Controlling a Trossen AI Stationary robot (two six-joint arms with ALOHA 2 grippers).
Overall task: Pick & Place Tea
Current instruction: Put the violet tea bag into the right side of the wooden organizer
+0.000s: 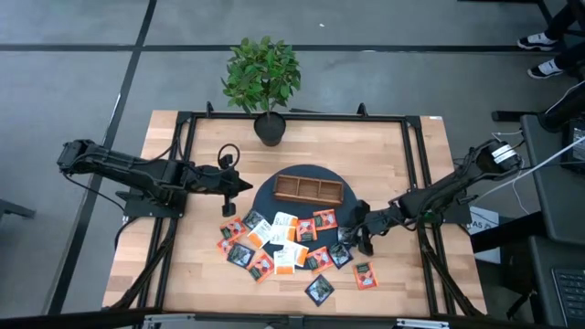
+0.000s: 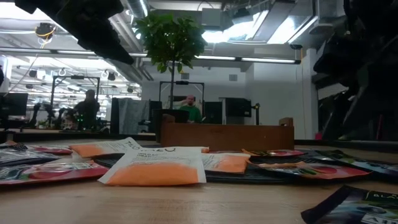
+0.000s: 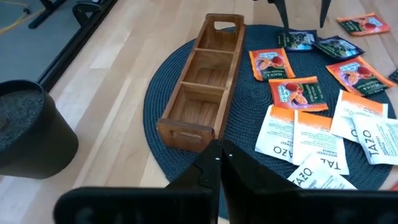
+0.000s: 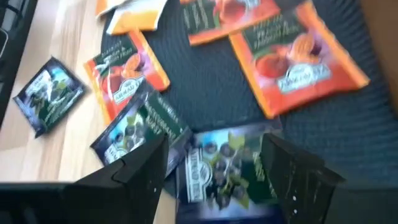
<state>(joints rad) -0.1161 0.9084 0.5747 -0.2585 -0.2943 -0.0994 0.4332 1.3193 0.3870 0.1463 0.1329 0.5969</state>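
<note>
Between the wide-spread fingers of the right pincer (image 4: 214, 168) lies a dark blue-green square tea sachet (image 4: 224, 169) on the round dark woven mat (image 4: 323, 130). Just ahead of it lie orange sachets (image 4: 298, 62). Beside the long brown wooden three-compartment tray (image 3: 202, 87), the left pincer (image 3: 219, 163) hovers with fingers pressed together, empty.

Bright overhead light; seemingly motion-blurred sachets (image 4: 224, 168)

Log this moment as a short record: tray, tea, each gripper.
wooden tray: on the dark round mat, all three compartments empty
tea sachets: scattered on mat and table in front of the tray, none in it
right gripper: open, straddling a dark sachet at the mat's edge
left gripper: shut, holding nothing, beside the tray
</note>
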